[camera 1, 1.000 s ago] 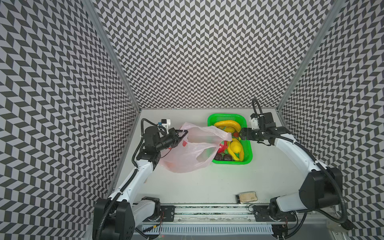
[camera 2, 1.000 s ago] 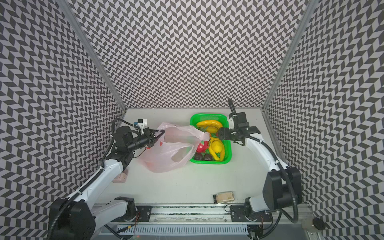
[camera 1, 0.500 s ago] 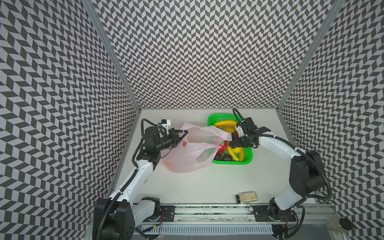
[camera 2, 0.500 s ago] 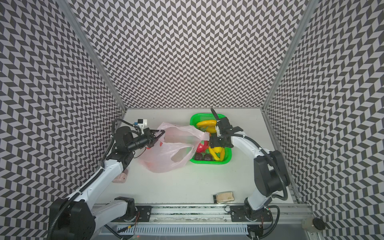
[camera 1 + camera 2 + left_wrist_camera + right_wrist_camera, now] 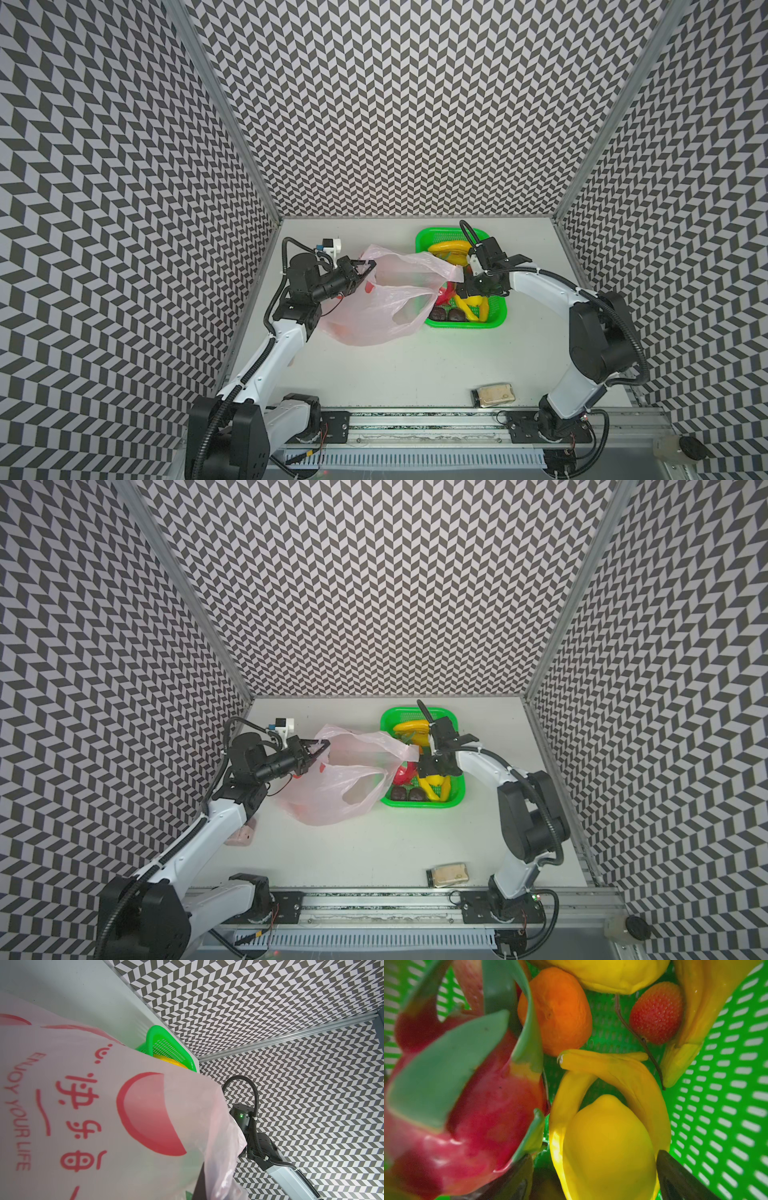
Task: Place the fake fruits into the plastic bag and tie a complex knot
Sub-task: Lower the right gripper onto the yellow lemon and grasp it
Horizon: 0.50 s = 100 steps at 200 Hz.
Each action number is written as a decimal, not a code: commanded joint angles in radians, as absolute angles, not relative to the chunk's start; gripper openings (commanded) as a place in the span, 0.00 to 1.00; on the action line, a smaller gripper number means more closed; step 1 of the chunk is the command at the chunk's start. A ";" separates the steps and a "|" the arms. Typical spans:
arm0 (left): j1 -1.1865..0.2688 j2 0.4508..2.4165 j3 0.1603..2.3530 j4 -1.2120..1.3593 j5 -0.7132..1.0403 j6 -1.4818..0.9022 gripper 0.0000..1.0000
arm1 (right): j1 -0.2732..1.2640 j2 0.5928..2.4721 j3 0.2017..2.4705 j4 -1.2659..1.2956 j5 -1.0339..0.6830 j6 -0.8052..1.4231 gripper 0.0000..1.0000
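Now pinching the plastic bag (image 5: 374, 316) edge with the clamped left gripper (image 5: 369, 264), straddling the lemon (image 5: 608, 1147) in the basket (image 5: 726, 1084) with the wide-spread right gripper (image 5: 471, 295).

bag (image 5: 374, 316): thin translucent pink film, crinkled
basket (image 5: 726, 1084): green perforated plastic
lemon (image 5: 608, 1147): glossy smooth plastic
strawberry (image 5: 656, 1013): dimpled, rough

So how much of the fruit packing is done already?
Hardly any. Done: the left hand is shut on the rim of the plastic bag, holding its mouth open by the green basket. In hand: the open right hand is down in the basket, fingers either side of the lemon. Left: lemon, bananas, orange, strawberry and dragon fruit lie in the basket, and the bag is not tied.
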<state>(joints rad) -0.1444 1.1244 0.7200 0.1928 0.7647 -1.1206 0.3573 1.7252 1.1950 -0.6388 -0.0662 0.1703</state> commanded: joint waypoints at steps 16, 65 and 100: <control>-0.149 1.114 0.710 0.219 0.775 -1.129 0.00 | 0.356 1.788 1.172 -0.636 -0.029 0.147 0.88; -0.149 1.118 0.711 0.219 0.776 -1.130 0.00 | 0.367 1.751 1.172 -0.665 0.015 0.150 0.88; -0.149 1.111 0.712 0.216 0.777 -1.129 0.00 | 0.367 1.740 1.174 -0.697 0.054 0.161 0.80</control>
